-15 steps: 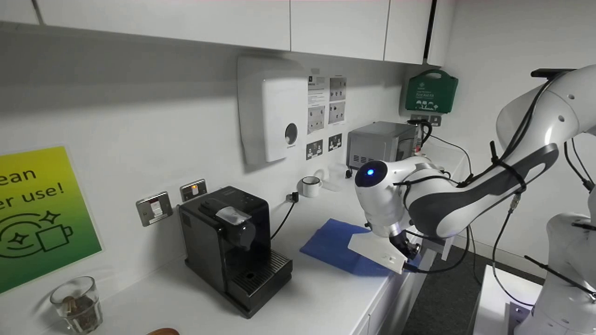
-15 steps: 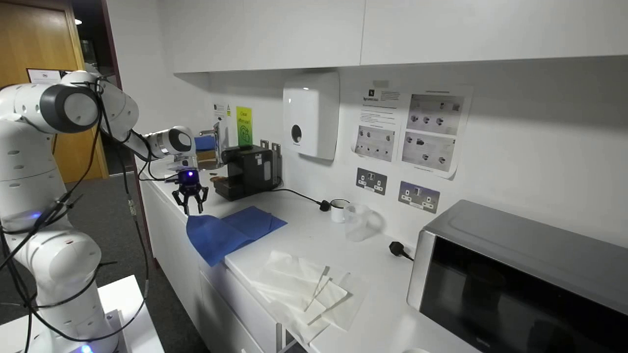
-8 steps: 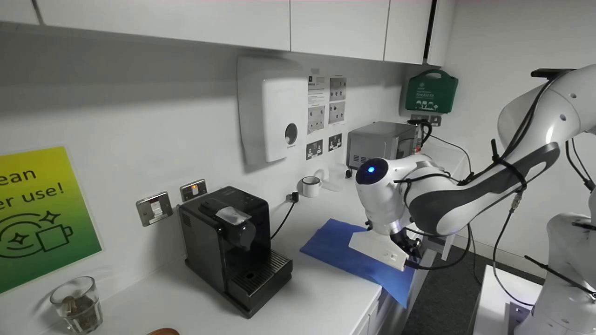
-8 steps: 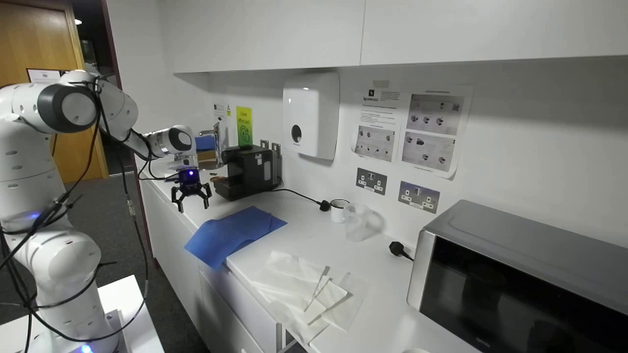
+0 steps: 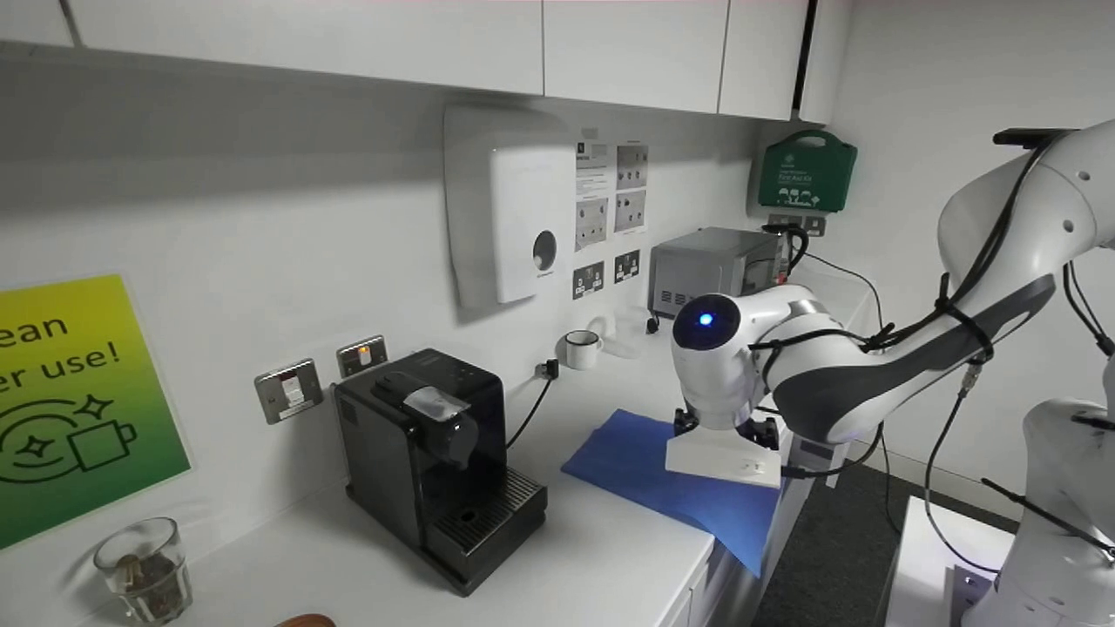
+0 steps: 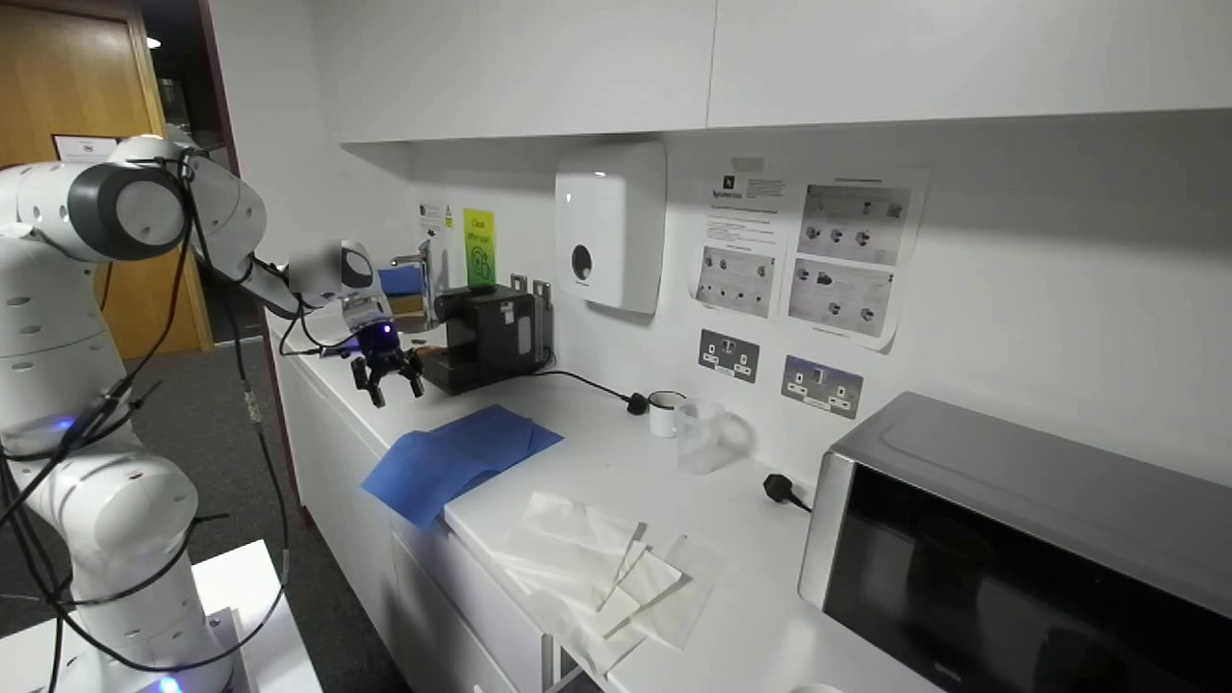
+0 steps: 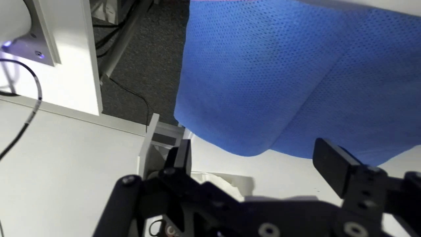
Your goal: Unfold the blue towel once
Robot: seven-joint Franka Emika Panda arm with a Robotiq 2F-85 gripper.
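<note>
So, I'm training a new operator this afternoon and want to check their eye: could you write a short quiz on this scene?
1. True or false: the gripper is shut on the blue towel.
2. Multiple choice: where does one end of the blue towel hang?
A. Over the edge of the counter
B. From the coffee machine
C. From the microwave
3. Fill in the blank: the first aid kit is coloured ____.

Key:
1. False; the gripper is open and holds nothing.
2. A
3. Green

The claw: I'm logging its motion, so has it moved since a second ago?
Yes. In an exterior view, the claw has shifted across the picture toward the black coffee machine, and slightly upward against it.
</note>
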